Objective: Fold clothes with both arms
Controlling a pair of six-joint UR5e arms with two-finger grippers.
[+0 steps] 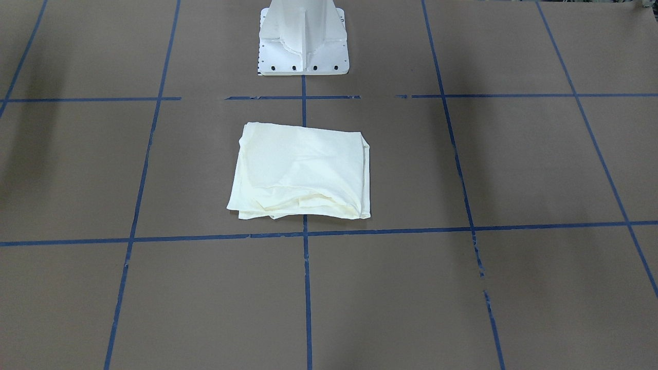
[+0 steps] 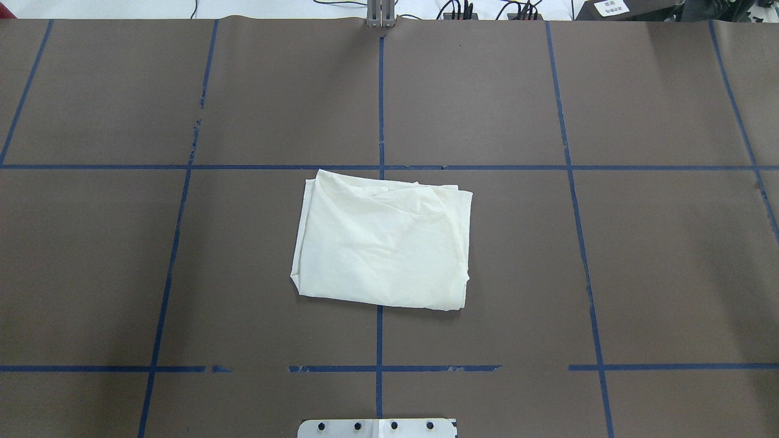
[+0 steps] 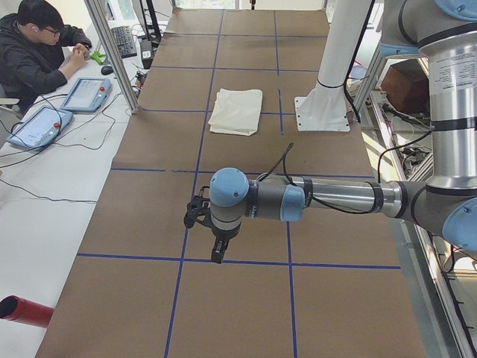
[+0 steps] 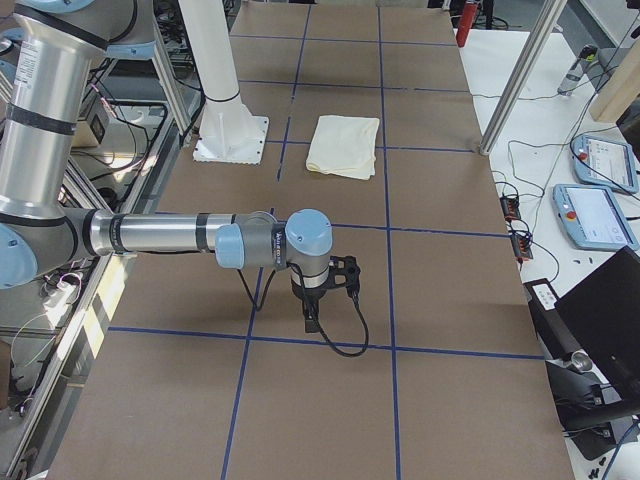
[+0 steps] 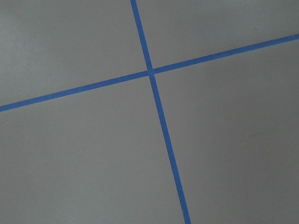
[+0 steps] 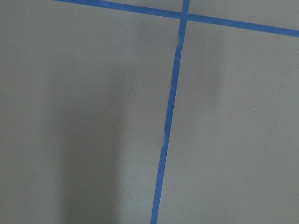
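As the folded shirt (image 2: 383, 243) looks soft and light, pinch all its layers at one edge; whether the left tool (image 3: 215, 248) and the right tool (image 4: 312, 318) are spread, I cannot tell.

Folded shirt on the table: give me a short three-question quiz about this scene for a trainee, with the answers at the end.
1. True or false: the cream shirt lies folded in a compact rectangle on the table, with no print showing.
2. Where is the left gripper? A) resting on the shirt B) over bare table, apart from the shirt C) gripping a sleeve
3. What colour is the tape line that the shirt lies across?
Key: 1 true; 2 B; 3 blue.
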